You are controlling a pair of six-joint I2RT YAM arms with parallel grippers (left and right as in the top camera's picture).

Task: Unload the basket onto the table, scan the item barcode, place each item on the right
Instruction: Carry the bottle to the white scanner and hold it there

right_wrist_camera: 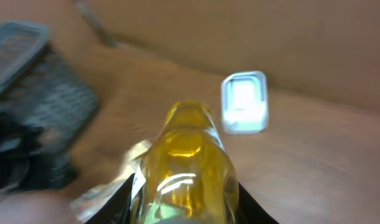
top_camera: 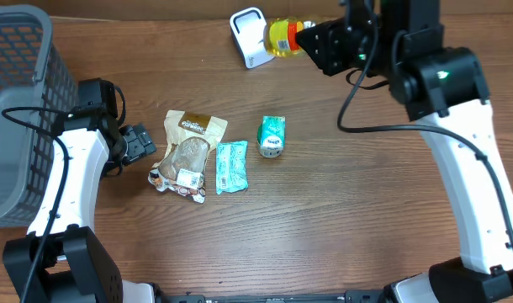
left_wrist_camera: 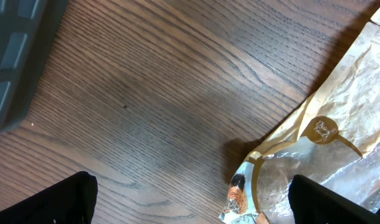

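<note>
My right end effector pinches the yellow bottle just beside the white scanner. I should turn it slowly until its barcode faces the scanner. The left end effector hangs spread, well apart.

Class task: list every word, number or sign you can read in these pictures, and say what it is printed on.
Nothing can be read clearly.
Brown bag: label and gold emblem, lettering too small.
Teal packet, teal can: print too small.
Yellow bottle: label blurred.
</note>
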